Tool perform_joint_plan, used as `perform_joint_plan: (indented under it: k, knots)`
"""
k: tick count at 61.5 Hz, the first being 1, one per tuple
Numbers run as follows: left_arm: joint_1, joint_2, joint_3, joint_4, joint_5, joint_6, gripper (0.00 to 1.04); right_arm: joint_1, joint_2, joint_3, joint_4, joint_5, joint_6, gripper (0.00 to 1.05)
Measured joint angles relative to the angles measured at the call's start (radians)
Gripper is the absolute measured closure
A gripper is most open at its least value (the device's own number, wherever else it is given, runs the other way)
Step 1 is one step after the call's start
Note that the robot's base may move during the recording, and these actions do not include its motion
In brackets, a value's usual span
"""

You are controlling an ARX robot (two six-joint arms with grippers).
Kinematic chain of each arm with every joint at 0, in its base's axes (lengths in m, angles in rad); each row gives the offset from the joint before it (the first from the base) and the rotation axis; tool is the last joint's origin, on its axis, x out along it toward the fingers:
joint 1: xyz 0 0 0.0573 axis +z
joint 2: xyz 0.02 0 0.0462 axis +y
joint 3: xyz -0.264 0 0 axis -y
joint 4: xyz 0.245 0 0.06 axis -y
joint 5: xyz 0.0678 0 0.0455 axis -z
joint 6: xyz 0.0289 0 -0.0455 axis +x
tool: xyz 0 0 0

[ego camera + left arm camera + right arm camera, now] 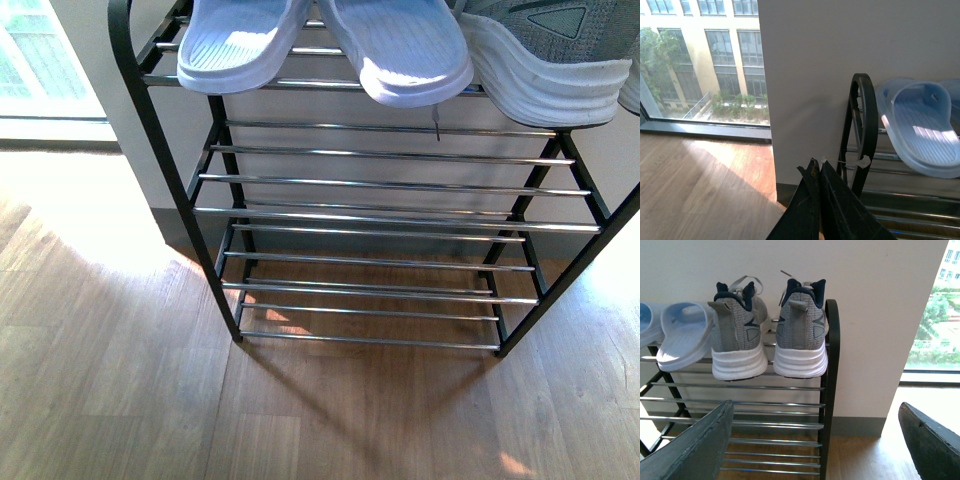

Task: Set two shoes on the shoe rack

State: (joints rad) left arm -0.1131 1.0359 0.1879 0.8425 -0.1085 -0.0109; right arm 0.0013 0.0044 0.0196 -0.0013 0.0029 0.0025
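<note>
Two grey knit shoes stand side by side on the top tier of the shoe rack, heels toward the right wrist camera: one shoe next to the slippers, the other shoe against the black side frame. In the front view one grey shoe shows at the upper right of the rack. My right gripper is open and empty, drawn back from the shoes, below their level. My left gripper is shut with nothing in it, beside the rack's other rounded side frame.
Pale blue slippers share the top tier left of the shoes. The lower chrome bars carry nothing. A white wall stands behind the rack, windows on both sides, wood floor in front.
</note>
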Motion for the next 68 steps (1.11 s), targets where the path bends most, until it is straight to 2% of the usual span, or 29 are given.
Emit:
perform_joint_plan:
  k: [9,14,19,28,49,68]
  knots:
    - [0.030,-0.114,-0.064,-0.054,0.032,0.000,1.04,0.000,0.000,0.000,0.000,0.000,0.000,0.09]
    - [0.085,-0.168,-0.086,-0.087,0.101,0.002,1.04,0.000,0.000,0.000,0.000,0.000,0.000,0.09]
    - [0.108,-0.220,-0.104,-0.119,0.101,0.002,1.04,0.000,0.000,0.000,0.000,0.000,0.000,0.09]
    - [0.109,-0.280,-0.161,-0.115,0.109,0.002,1.04,0.000,0.000,0.000,0.000,0.000,0.000,0.09]
    - [0.109,-0.597,-0.174,-0.407,0.108,0.002,1.04,0.000,0.000,0.000,0.000,0.000,0.000,0.09]
    - [0.109,-0.737,-0.174,-0.542,0.108,0.002,1.04,0.000,0.000,0.000,0.000,0.000,0.000,0.09]
